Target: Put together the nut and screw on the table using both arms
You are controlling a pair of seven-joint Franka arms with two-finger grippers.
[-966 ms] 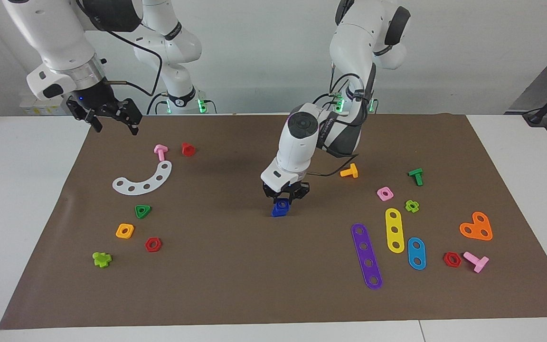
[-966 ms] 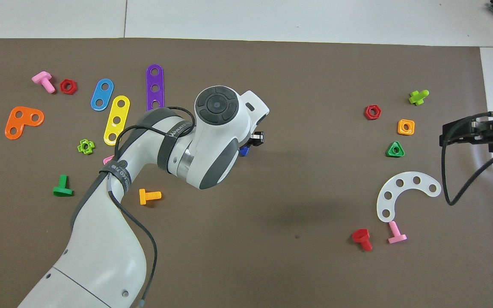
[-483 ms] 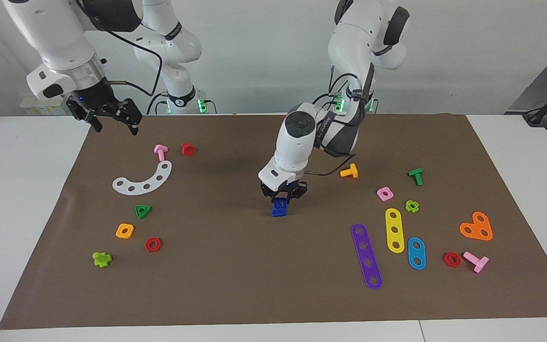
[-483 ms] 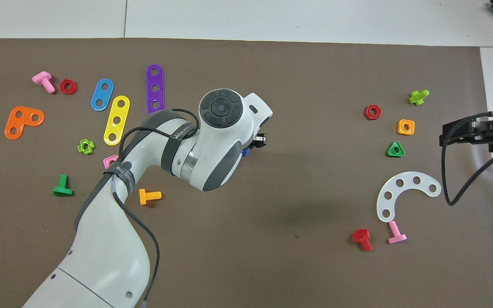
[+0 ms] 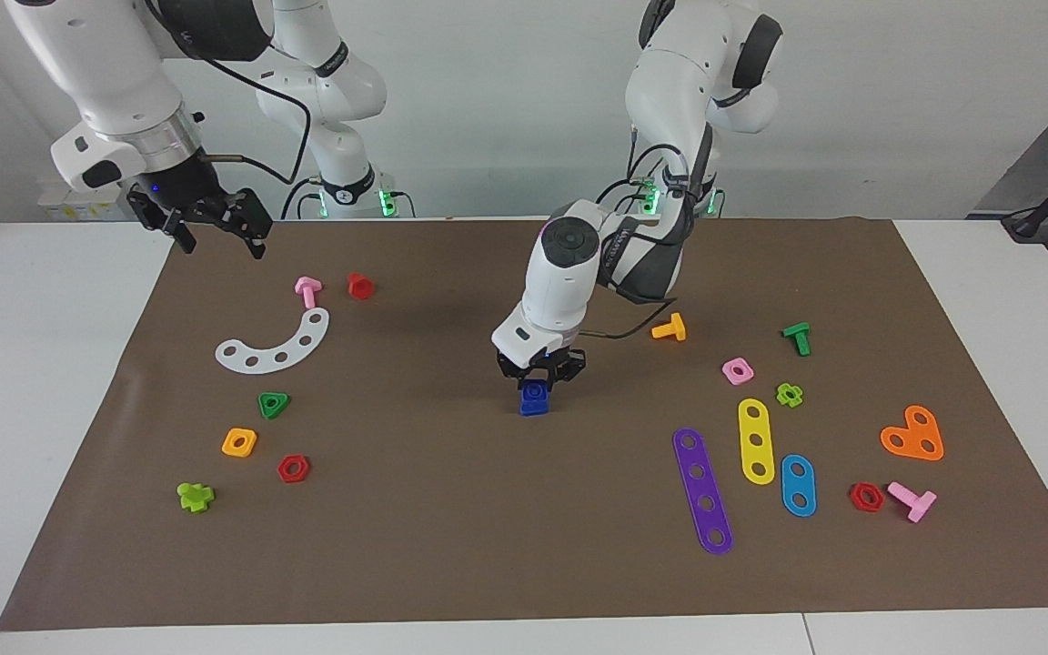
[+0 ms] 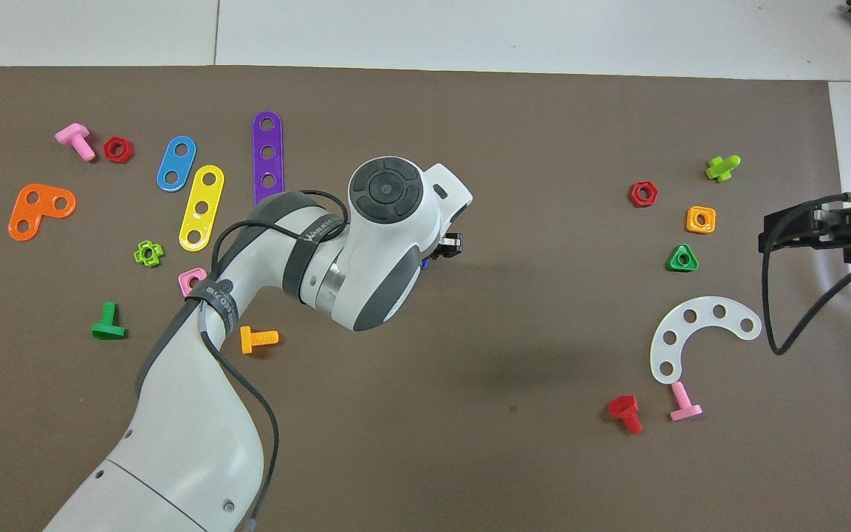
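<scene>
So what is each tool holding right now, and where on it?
The left tool is shut on the top edge of the dark-blue nut, which stands at mid-mat. The right tool is open, holding nothing.

From overhead, the left arm's wrist (image 6: 377, 244) covers nearly all of the blue piece (image 6: 423, 263) under its jaws and part of the purple strip (image 6: 267, 155). Whether that blue piece (image 5: 535, 398) is nut alone or nut on bolt cannot be told. The right arm (image 6: 832, 225) is cut by the picture's edge.
</scene>
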